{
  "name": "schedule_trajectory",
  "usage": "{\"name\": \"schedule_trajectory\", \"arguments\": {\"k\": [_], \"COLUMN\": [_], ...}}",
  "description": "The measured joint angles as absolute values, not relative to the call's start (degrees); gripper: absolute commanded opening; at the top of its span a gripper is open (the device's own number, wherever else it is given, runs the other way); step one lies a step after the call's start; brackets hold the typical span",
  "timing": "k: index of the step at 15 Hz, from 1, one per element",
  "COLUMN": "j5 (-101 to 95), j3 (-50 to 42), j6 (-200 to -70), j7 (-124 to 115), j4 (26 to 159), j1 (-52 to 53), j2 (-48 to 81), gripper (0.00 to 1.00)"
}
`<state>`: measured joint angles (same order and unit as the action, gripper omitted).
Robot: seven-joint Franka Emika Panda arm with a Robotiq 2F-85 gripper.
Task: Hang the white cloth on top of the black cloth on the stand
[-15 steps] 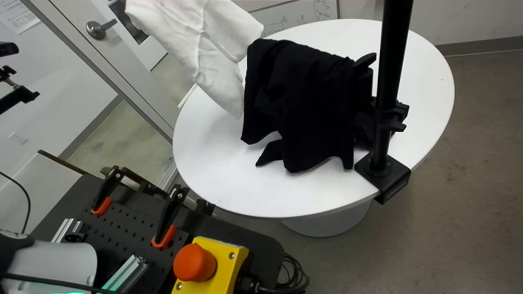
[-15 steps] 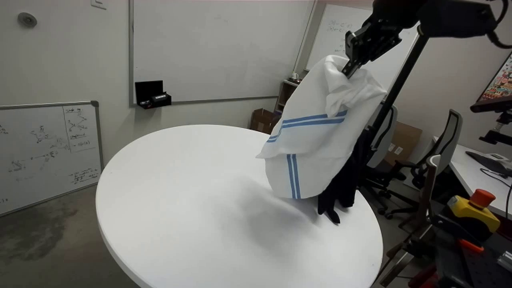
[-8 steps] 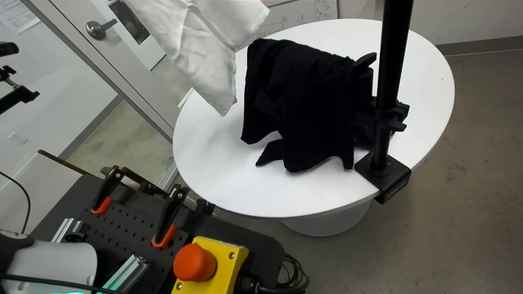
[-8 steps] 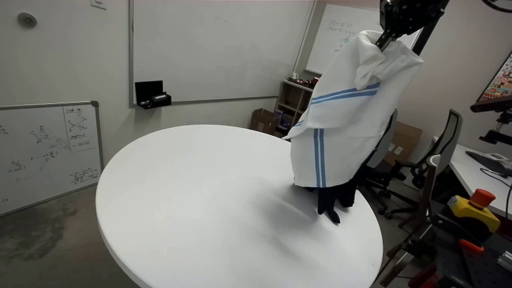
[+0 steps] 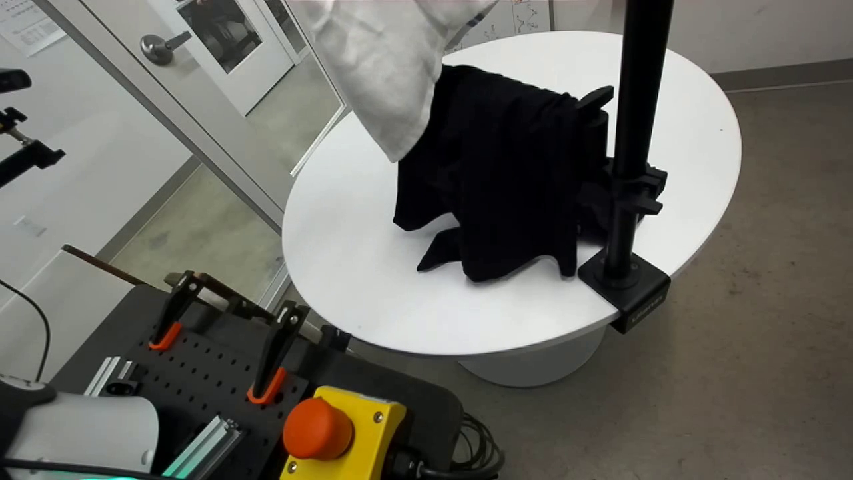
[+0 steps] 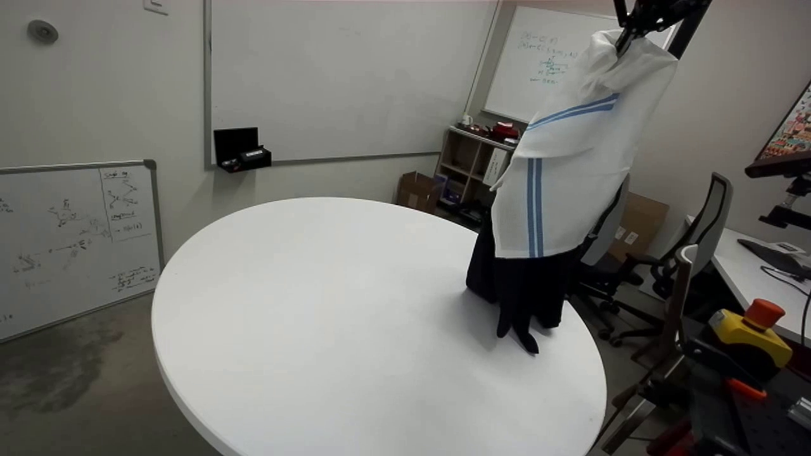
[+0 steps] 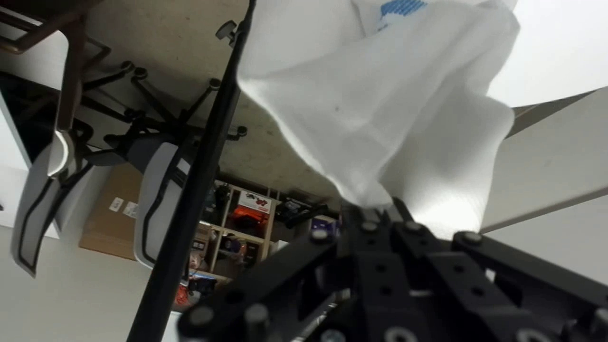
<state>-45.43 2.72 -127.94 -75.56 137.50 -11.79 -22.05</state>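
The white cloth with blue stripes (image 6: 564,196) hangs from my gripper (image 6: 624,45), bunched at its top. In the wrist view the gripper (image 7: 373,209) is shut on the white cloth (image 7: 342,109). The black cloth (image 5: 506,180) is draped over the stand's side arm and reaches down to the table. The stand's black pole (image 5: 640,100) rises from a base at the table edge. In an exterior view the white cloth (image 5: 386,73) overlaps the left end of the black cloth; I cannot tell whether they touch. The gripper is out of that view.
The stand is on a round white table (image 6: 317,316). A dark bench with clamps (image 5: 273,353) and a yellow box with a red button (image 5: 346,427) is near the table. Chairs (image 6: 690,234) and a shelf (image 6: 469,158) are behind. The pole also shows in the wrist view (image 7: 199,190).
My gripper has risen with the white cloth and moved right in an exterior view. The cloth's lower edge is higher and now overlaps the black cloth's end. The black cloth's near edge has barely shifted.
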Motion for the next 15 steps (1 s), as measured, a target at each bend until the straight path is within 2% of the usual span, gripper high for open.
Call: {"name": "schedule_trajectory", "arguments": {"k": [15], "j5": [-41.53], "j3": [-0.80], "j6": [-106.30], "j7": [-81.30], "j4": [92.46], "j1": [-10.67], "j2": [7.29], "gripper": [0.01]}}
